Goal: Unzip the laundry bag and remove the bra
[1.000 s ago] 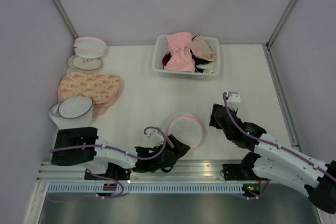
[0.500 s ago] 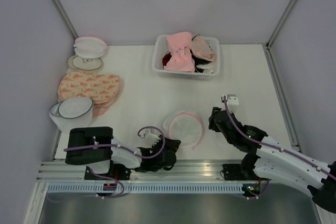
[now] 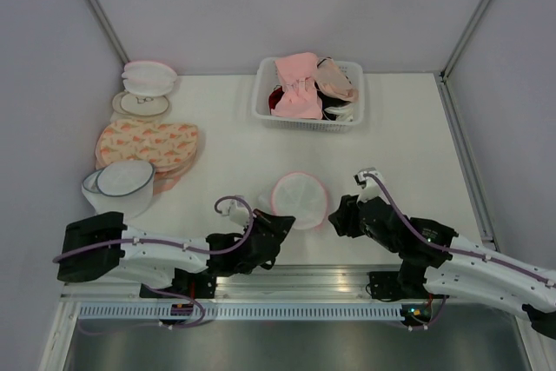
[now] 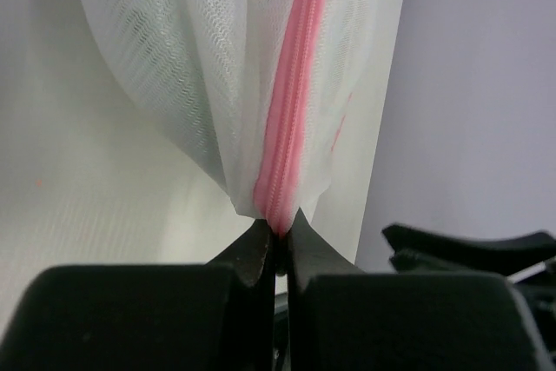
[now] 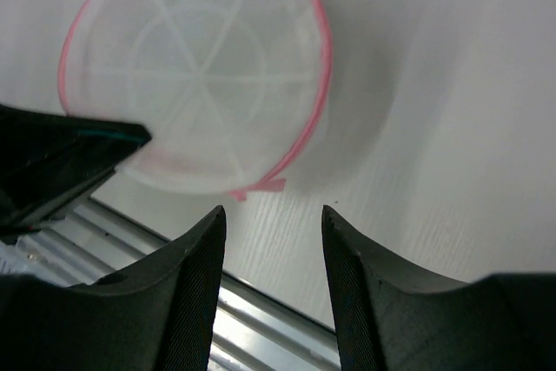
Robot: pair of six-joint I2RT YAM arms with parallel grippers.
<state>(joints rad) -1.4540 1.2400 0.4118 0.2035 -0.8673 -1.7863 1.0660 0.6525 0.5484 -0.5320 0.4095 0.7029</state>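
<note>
Round white mesh laundry bag with pink zipper trim sits mid-table, by the near edge. Left claw is pinched on the pink zipper seam, likely anchoring the rim. Right claw is parted and empty beside the bag, probably lining up on the pink tab. Zip looks closed. Pale mint bra not visible, presumably inside.

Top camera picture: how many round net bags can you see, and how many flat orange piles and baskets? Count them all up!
Round net bags: 4 (the laundry bag with pink trim, a blue-rimmed one, a pale pink one, a beige one)
Orange-patterned flat pile: 1
Basket: 1
Total: 6
</note>
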